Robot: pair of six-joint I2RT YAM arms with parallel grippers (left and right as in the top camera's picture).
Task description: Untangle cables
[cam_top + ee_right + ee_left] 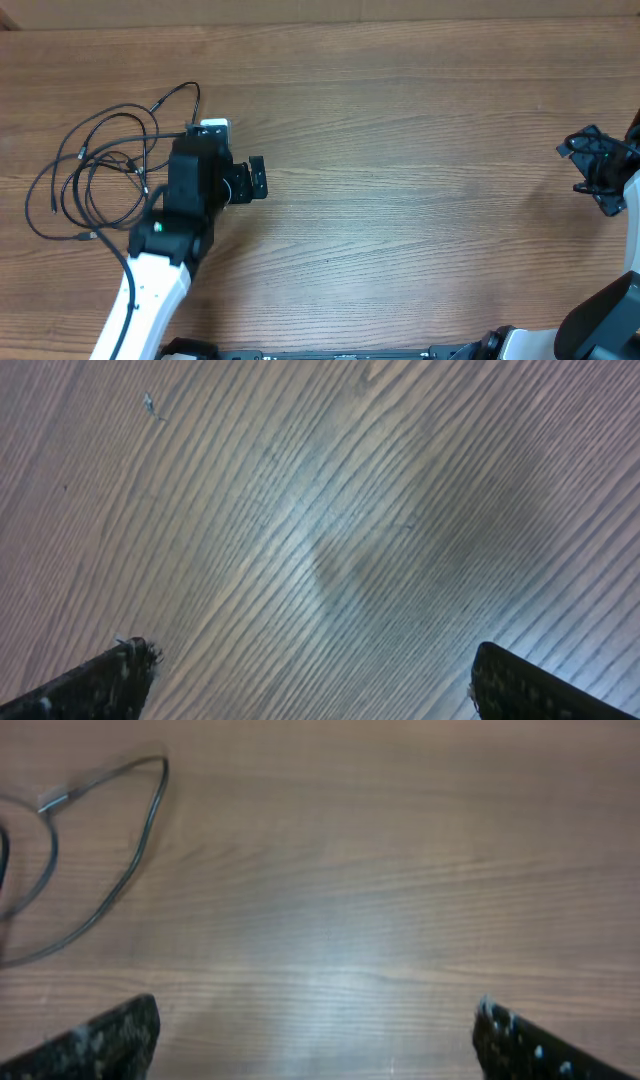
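Note:
The cables are thin black cords lying in tangled loops on the left of the wooden table, with small plugs at their ends. One loop reaches up to the far side. My left gripper is open and empty just to the right of the tangle, and its arm covers part of the tangle. In the left wrist view one cable loop with a metallic plug lies upper left, apart from the open jaws. My right gripper is far away at the right edge, open over bare wood.
The wooden table stretches between the two arms. A small white part shows on the left wrist. The left arm's white link runs to the front edge.

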